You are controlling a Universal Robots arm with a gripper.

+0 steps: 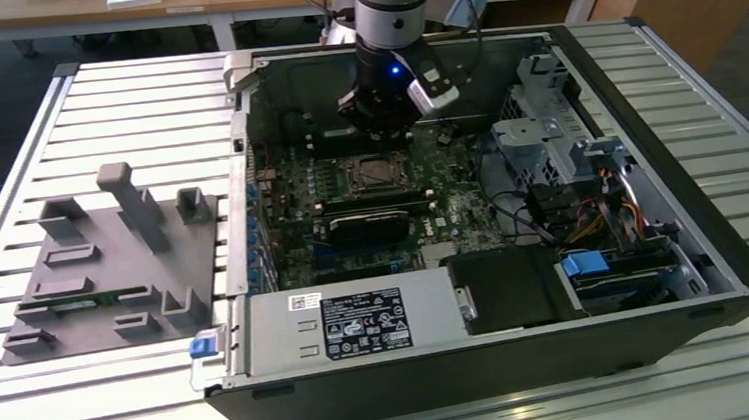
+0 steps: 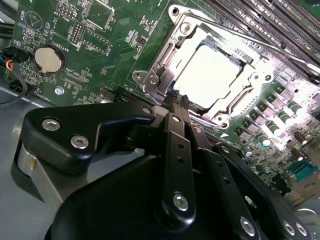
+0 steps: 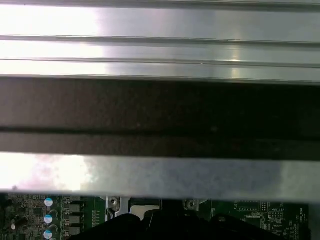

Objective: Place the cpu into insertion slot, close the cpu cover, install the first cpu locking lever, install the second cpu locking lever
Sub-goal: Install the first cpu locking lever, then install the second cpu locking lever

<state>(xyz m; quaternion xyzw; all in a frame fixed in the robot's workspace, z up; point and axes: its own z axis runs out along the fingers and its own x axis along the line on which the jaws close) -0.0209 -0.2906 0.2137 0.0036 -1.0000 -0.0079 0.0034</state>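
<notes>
The cpu (image 2: 210,70) lies flat in the insertion slot (image 1: 375,173) on the green board, its pale face shining. The silvery cpu cover (image 2: 235,107) is folded down around it as a frame. A thin locking lever rod (image 2: 250,37) runs along one side of the socket, and a hooked metal tab (image 2: 156,79) sits at the corner nearest the fingers. My gripper (image 2: 174,102) is shut, its black fingertips together at the socket's edge beside that tab. In the exterior view the gripper (image 1: 382,129) hangs just behind the socket inside the open computer case.
A black card (image 1: 368,220) lies just in front of the socket, and a power supply (image 1: 356,317) closes the case's front. A drive cage (image 1: 550,141) with cables stands on the exterior view's right. A grey fixture (image 1: 111,261) sits on the slatted table. The case wall (image 3: 160,170) is close.
</notes>
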